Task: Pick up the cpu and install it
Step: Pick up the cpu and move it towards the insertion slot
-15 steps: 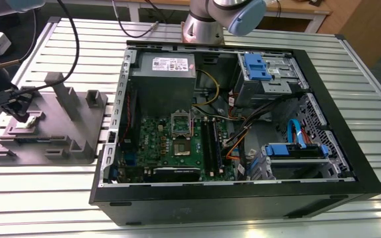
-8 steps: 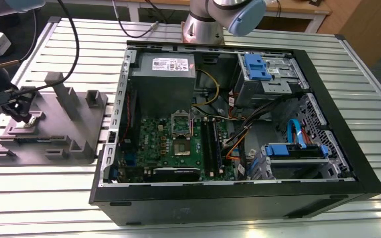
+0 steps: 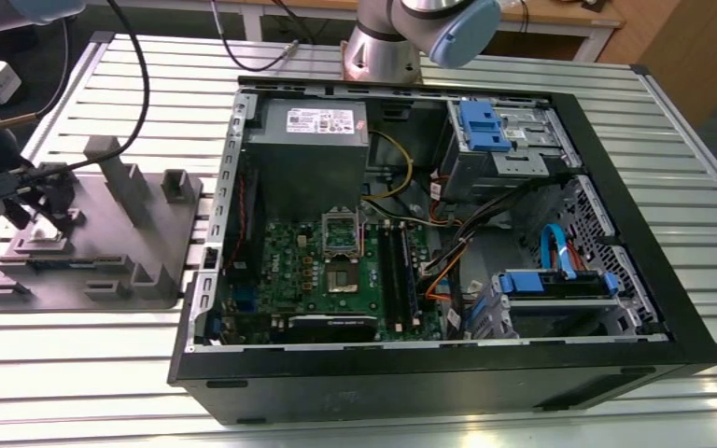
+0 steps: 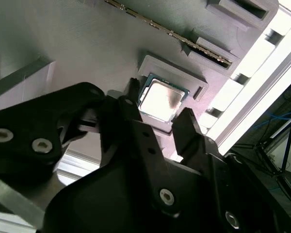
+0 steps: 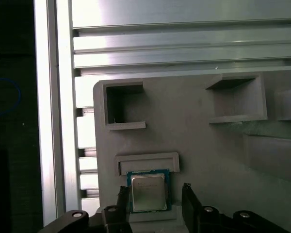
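the small square silver-topped cpu (image 5: 148, 193), on the grey plastic tray (image 3: 97, 271) at nine o'clock from the black metal case (image 3: 458, 383) in the exterior view, is being straddled outside opposite edges by the open, empty black gripper (image 5: 154, 189).

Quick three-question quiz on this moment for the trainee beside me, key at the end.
1. True or false: the gripper is shut on the cpu and holds it in the air.
2. Where is the cpu? A) inside the computer case. B) in a recess of the grey tray. C) on a memory stick.
3. Fill in: the gripper's open fingers stand one on each ____ of the cpu.

Key: 1 false, since the gripper is open and the cpu lies in its recess; 2 B; 3 side.
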`<state>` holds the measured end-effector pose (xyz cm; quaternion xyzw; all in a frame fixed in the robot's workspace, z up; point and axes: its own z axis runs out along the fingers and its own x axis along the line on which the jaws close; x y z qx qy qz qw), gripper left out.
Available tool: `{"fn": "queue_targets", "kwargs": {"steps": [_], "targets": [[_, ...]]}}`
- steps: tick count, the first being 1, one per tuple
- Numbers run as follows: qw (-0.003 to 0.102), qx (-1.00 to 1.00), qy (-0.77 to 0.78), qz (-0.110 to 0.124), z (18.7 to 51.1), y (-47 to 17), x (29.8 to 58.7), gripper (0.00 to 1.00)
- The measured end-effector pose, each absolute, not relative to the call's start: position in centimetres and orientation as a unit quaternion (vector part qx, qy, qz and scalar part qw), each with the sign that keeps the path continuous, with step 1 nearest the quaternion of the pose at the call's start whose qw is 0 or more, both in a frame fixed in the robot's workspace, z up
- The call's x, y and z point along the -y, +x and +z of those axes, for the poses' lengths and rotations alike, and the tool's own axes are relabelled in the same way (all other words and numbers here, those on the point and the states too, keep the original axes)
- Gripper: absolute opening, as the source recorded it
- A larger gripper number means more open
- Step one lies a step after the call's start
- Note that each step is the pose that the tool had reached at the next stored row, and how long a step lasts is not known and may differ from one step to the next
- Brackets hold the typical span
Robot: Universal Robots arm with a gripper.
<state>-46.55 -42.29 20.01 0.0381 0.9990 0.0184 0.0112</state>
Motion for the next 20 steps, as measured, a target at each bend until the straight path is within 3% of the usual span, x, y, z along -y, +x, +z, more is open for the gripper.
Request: {"fn": "queue_targets", "kwargs": {"steps": [1, 3, 4, 20], "targets": [[0.011, -0.999, 0.038, 0.018, 20.0, -46.5, 42.3, 0.58], [0.011, -0.999, 0.038, 0.018, 20.0, -46.5, 42.3, 0.58], [0.011, -0.999, 0.038, 0.018, 20.0, -46.5, 42.3, 0.65], [0.011, -1.0, 0.022, 0.019, 18.6, -46.5, 42.2, 0.65]]}}
